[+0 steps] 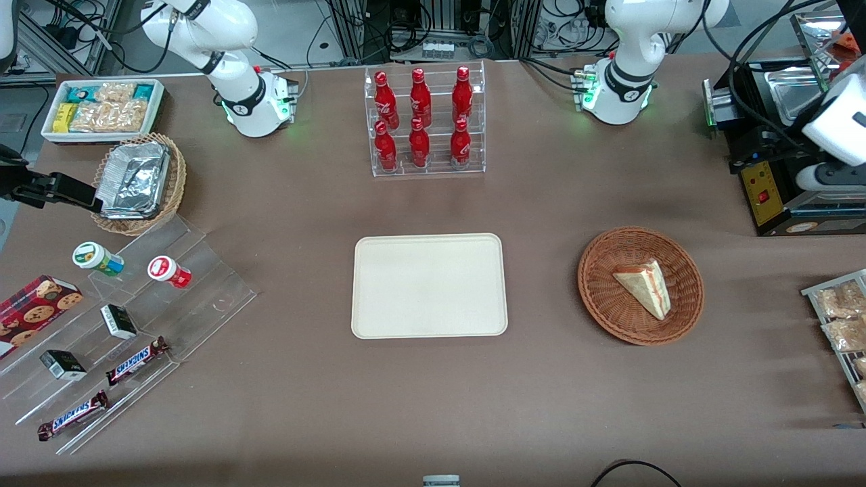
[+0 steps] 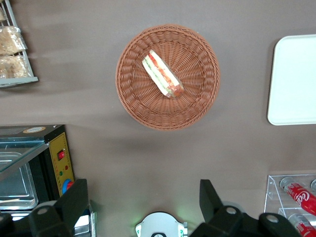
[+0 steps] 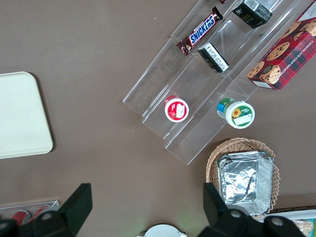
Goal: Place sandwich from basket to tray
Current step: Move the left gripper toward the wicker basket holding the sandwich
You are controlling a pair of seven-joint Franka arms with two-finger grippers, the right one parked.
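The tray [image 3: 22,116] lies bare (acrylic steps [image 3: 197,98] with snacks nearby).

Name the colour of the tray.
Cream-beige tray, clearest in front view; gripper open above.

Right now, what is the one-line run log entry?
sandwich: in basket | tray: bare | gripper: open, high above table, nothing held
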